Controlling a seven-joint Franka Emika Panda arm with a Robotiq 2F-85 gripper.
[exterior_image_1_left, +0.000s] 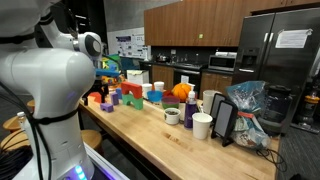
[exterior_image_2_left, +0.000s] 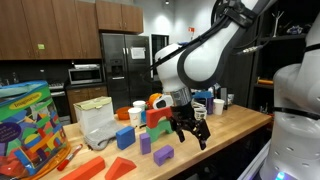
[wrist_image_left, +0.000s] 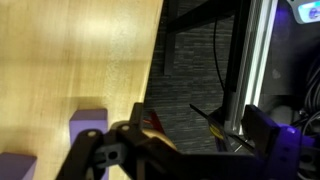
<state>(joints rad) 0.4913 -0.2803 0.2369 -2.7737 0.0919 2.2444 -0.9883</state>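
Note:
My gripper (exterior_image_2_left: 191, 132) hangs open and empty just above the wooden countertop (exterior_image_2_left: 225, 135), near its front edge. In an exterior view a purple block (exterior_image_2_left: 163, 154) lies on the wood closest to it, with another purple block (exterior_image_2_left: 146, 144) further over. In the wrist view the open fingers (wrist_image_left: 180, 145) straddle the counter's edge, with dark floor below. Two purple blocks (wrist_image_left: 88, 124) (wrist_image_left: 14, 165) lie on the wood at lower left. A small reddish thing by one finger is too blurred to tell.
Blue (exterior_image_2_left: 125, 138), green (exterior_image_2_left: 160, 128) and red (exterior_image_2_left: 158, 117) blocks, flat red pieces (exterior_image_2_left: 115, 167), a colourful toy box (exterior_image_2_left: 30, 125) and a plastic bag (exterior_image_2_left: 97, 122) crowd the counter. A white cup (exterior_image_1_left: 202, 125), mug (exterior_image_1_left: 172, 116) and black stand (exterior_image_1_left: 224, 120) stand further along.

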